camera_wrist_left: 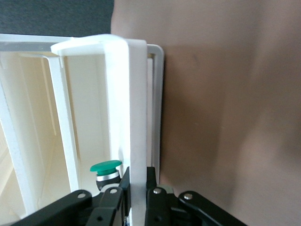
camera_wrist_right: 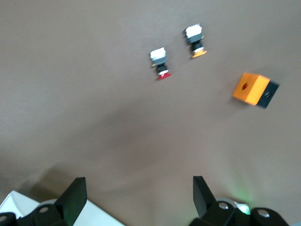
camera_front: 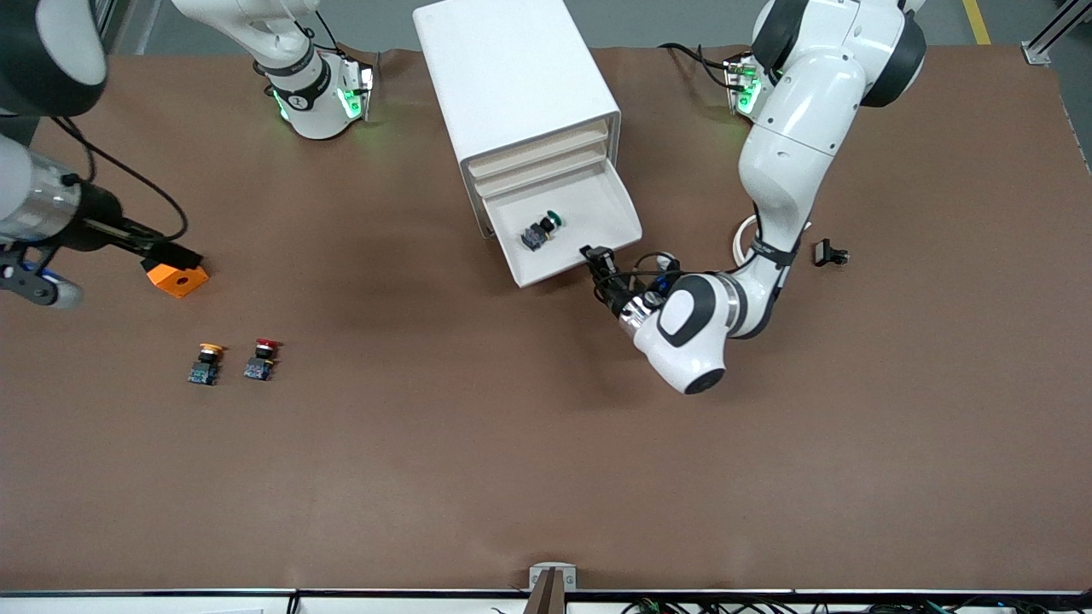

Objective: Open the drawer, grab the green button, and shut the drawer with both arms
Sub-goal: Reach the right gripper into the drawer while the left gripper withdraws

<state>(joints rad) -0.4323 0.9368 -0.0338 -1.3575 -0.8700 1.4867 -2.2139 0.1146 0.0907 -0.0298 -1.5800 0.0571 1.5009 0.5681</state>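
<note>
Nearest the front camera, toward the right arm's end of the table, two small push buttons stand side by side: an orange-capped one [camera_front: 206,363] and a red-capped one [camera_front: 260,359]. Just farther from the camera than these lies an orange plastic block with a round hole [camera_front: 177,279]. The black two-finger right gripper [camera_wrist_right: 136,197] hangs high over that end of the table, fingers spread wide and holding nothing; that arm is moving.

Farther on, the black two-finger left gripper [camera_front: 595,258] is clamped tight on the front lip of the shallow white tray-like drawer [camera_front: 626,213], which stands pulled well out of the white box cabinet [camera_front: 503,68]. The small green-capped push button on a black-and-blue body [camera_front: 541,232] lies on its side on the drawer floor, near the middle, apart from the walls.

The opening step looks about finished. Next, I judge, the right arm must come across and descend into the tray to pinch the button's body while the left lets go of the front.

No brand, label or writing can be read anywhere.
</note>
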